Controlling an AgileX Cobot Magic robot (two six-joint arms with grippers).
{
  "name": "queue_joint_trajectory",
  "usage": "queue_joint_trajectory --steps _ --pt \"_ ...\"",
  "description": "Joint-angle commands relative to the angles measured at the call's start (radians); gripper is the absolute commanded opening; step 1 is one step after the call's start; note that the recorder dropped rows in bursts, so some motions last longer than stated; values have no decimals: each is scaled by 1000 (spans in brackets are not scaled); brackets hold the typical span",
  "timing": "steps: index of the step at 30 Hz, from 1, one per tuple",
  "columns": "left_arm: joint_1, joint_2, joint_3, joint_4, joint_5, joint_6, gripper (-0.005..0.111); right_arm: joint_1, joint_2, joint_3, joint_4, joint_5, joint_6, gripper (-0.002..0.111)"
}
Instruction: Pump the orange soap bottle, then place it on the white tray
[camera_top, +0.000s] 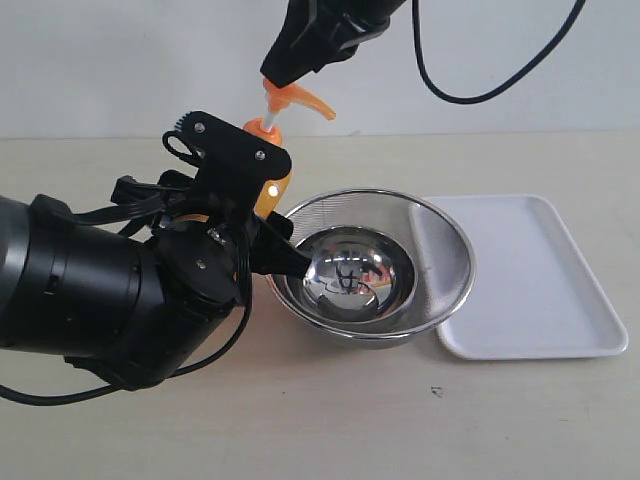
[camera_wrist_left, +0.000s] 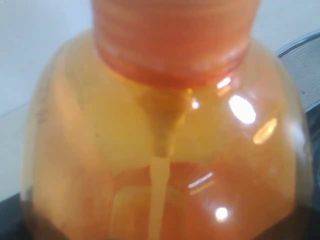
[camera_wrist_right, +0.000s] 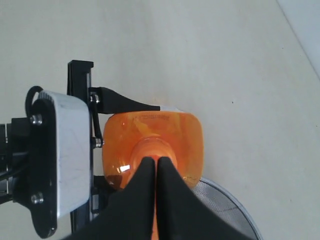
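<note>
Saw one translucent orange plastic bottle (camera_wrist_left: 160, 130) clamped in left claw (camera_top: 278, 225), right claw (camera_wrist_right: 156, 162) pinched together atop. Rightward, counted one steel mesh bowl (camera_top: 440, 222), one flat white tray (camera_top: 540, 290).

The orange soap bottle (camera_top: 280, 197) is translucent orange w/ an orange pump head (camera_top: 297, 100) on a wht stem (camera_top: 267, 125); a paler yellow tube (camera_wrist_left: 159, 200) shows thru its wall. White tray (camera_top: 540, 290) at 3 o'clock is plain wht, mesh bowl (camera_top: 445, 250) silver w/ fine grid, inner bowl (camera_top: 355, 270) mirror-shiny w/ dark reflections. Table (camera_top: 500, 430) is pale beige w/ few dark specks, right gripper (camera_wrist_right: 154, 167) matt blk, left arm (camera_top: 90, 290) blk w/ a grey band at 9 o'clock.
</note>
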Motion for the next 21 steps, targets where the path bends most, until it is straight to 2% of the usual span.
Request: queue_joint_trajectory --steps 1,21 --pt "-5 -10 -6 11 7 -12 5 2 25 3 -13 31 0 0" --pt "-5 -10 -6 10 3 -22 5 2 52 8 -57 69 30 0"
